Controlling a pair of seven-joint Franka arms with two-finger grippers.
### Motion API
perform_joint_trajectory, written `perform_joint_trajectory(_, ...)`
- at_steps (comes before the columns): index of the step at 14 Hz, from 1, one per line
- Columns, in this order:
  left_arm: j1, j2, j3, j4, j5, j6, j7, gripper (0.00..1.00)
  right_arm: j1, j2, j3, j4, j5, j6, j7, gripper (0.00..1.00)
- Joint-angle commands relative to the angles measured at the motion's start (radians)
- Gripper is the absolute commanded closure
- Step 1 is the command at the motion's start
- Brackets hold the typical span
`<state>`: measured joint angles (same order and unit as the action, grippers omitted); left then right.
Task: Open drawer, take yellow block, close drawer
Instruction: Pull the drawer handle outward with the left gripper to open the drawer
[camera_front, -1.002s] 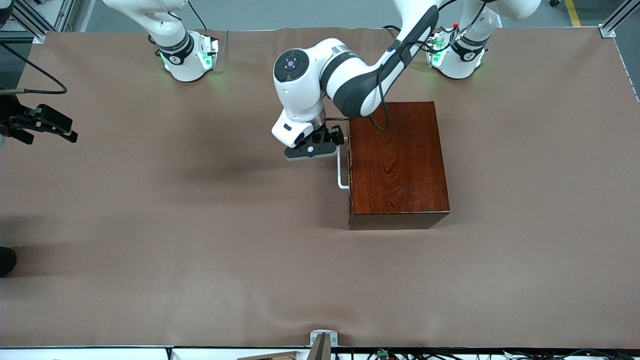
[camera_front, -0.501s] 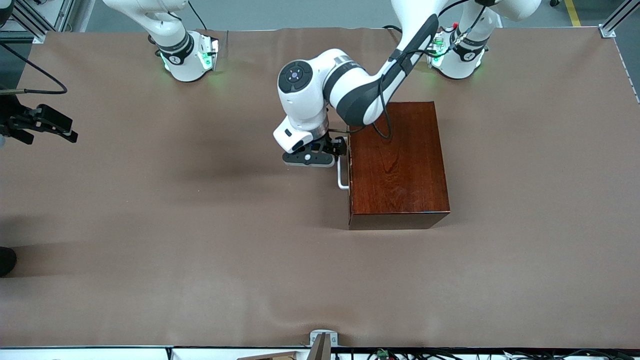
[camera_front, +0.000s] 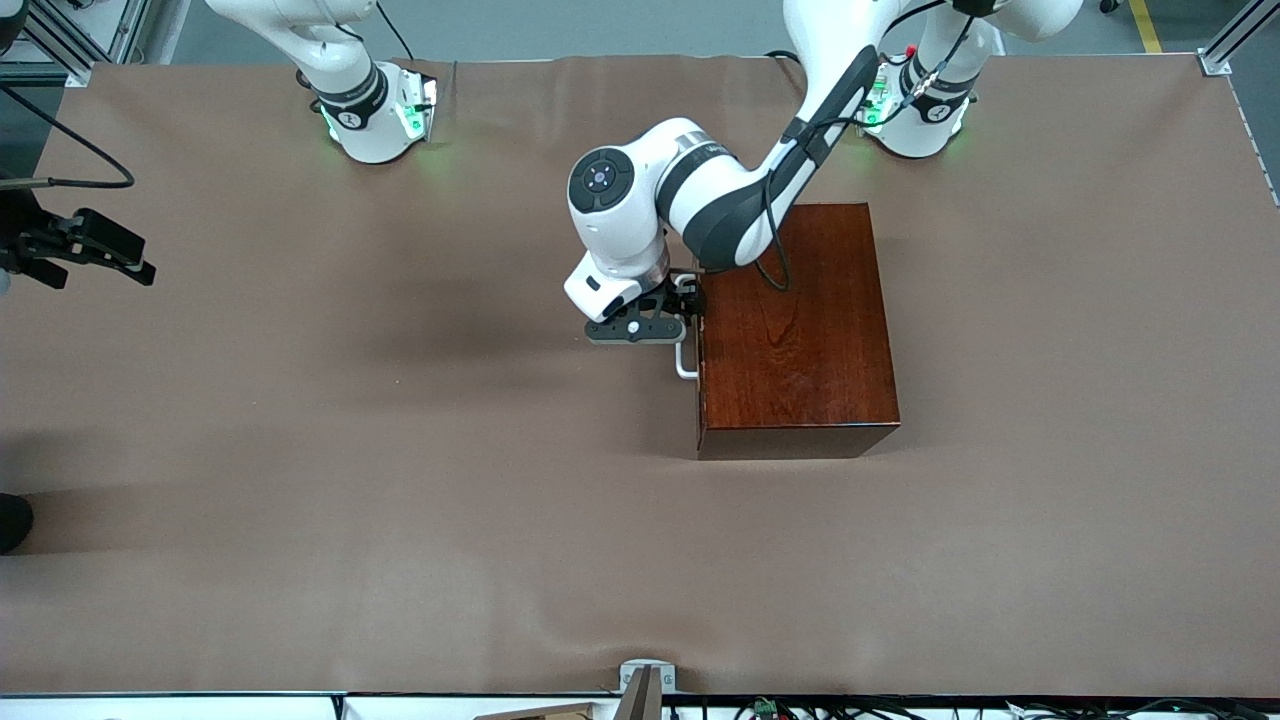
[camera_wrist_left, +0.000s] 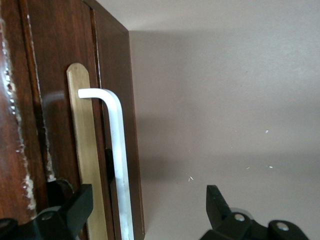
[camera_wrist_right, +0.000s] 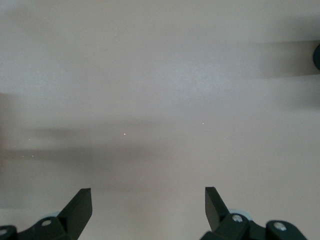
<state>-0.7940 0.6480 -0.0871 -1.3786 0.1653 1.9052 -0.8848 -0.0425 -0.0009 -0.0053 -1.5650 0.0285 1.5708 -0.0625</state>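
The dark reddish-brown box (camera_front: 795, 330) stands mid-table with its drawer shut. The white bar handle (camera_front: 683, 362) sticks out on the side toward the right arm's end. My left gripper (camera_front: 655, 325) is open, over the handle's upper part. In the left wrist view the handle (camera_wrist_left: 119, 160) runs between the two black fingertips (camera_wrist_left: 79, 207), close to one of them, in front of the pale strip on the dark drawer front (camera_wrist_left: 84, 145); the left gripper (camera_wrist_left: 147, 207) holds nothing. My right gripper (camera_front: 120, 262) waits open and empty over the right arm's end of the table (camera_wrist_right: 147, 205). The yellow block is hidden.
Brown cloth covers the table (camera_front: 400, 480). A dark object (camera_front: 12, 520) sits at the table's edge at the right arm's end. A metal bracket (camera_front: 645, 680) is on the edge nearest the front camera.
My left gripper has moved along the box's drawer side toward the front camera and closer to the box, so it now covers the handle's upper part. The right arm has not moved.
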Motion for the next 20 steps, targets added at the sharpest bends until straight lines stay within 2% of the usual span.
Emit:
perform_joint_trajectory(1, -0.002, 0.002, -0.002, -0.007, 0.02, 0.005, -0.043, 0.0, -0.019, 0.002, 0.013, 0.014, 0.005, -0.009, 0.003, 0.0)
perform_joint_trajectory(9, -0.013, 0.048, -0.002, -0.007, 0.022, 0.09, -0.079, 0.0, -0.019, 0.002, 0.013, 0.014, 0.005, -0.009, 0.003, 0.0)
perform_joint_trajectory(16, -0.025, 0.047, -0.01, 0.003, 0.017, 0.092, -0.131, 0.0, -0.019, 0.002, 0.013, 0.014, 0.005, -0.009, 0.003, 0.0)
perform_joint_trajectory(20, -0.048, 0.053, -0.01, 0.003, 0.011, 0.152, -0.143, 0.0, -0.017, 0.002, 0.013, 0.014, 0.005, -0.011, 0.003, 0.0)
